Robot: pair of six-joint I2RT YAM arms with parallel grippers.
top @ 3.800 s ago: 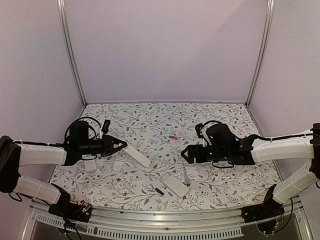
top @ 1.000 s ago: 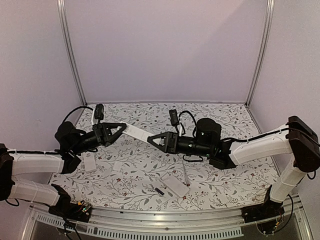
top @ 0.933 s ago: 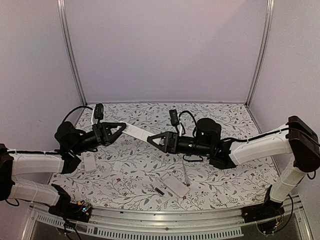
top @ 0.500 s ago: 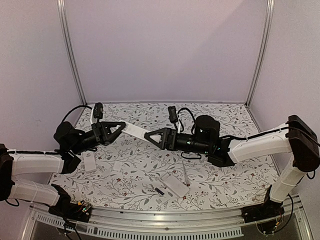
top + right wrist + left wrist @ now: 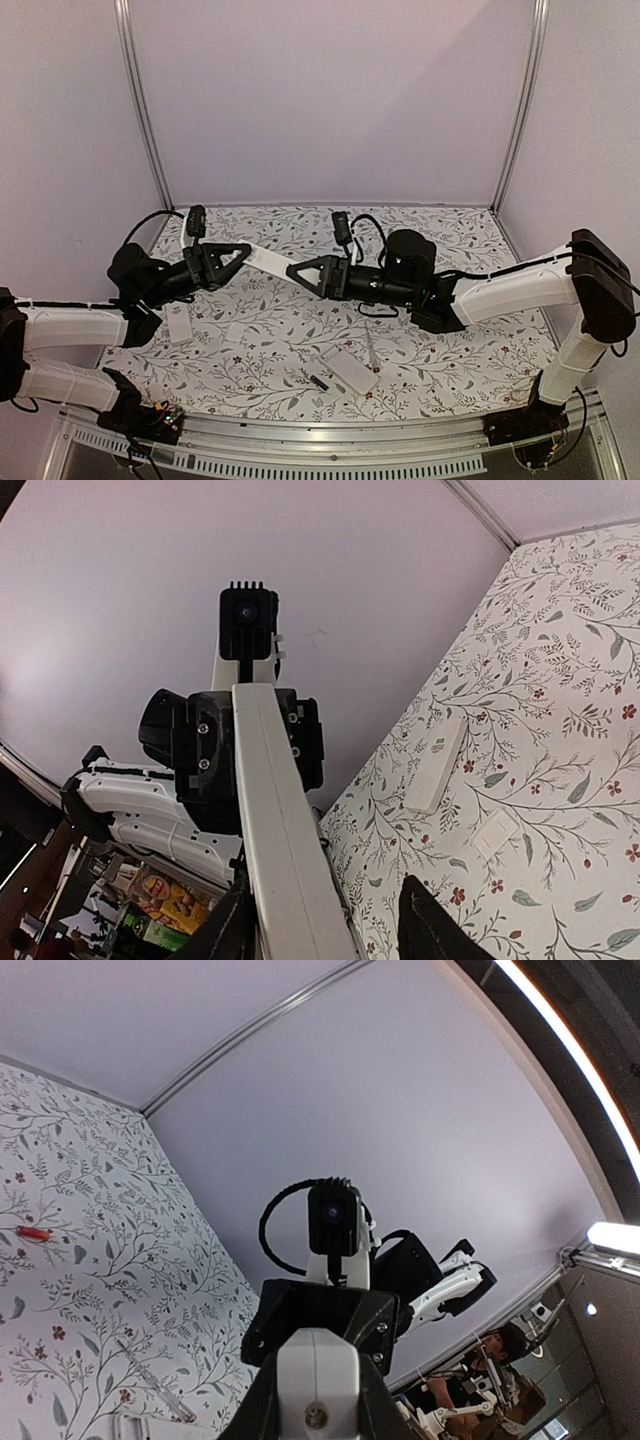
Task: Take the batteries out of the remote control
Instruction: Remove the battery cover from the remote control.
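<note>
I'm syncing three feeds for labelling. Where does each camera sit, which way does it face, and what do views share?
Top external: above and behind the bases, looking down at the table; both arms show.
Left wrist: on the left arm, facing right along the held remote to the right gripper; own fingers at bottom.
Right wrist: on the right arm, facing left along it to the left gripper; own fingertips at bottom.
Shared: all three show the held remote.

Quick count: 3 white remotes point(image 5: 272, 263) point(image 5: 350, 370) point(image 5: 180, 325), a red battery point(image 5: 32, 1232), a dark battery point(image 5: 318, 382), 1 stick point(image 5: 370, 350), 1 small white square point(image 5: 237, 330), 2 arms point(image 5: 80, 325) point(image 5: 510, 290).
</note>
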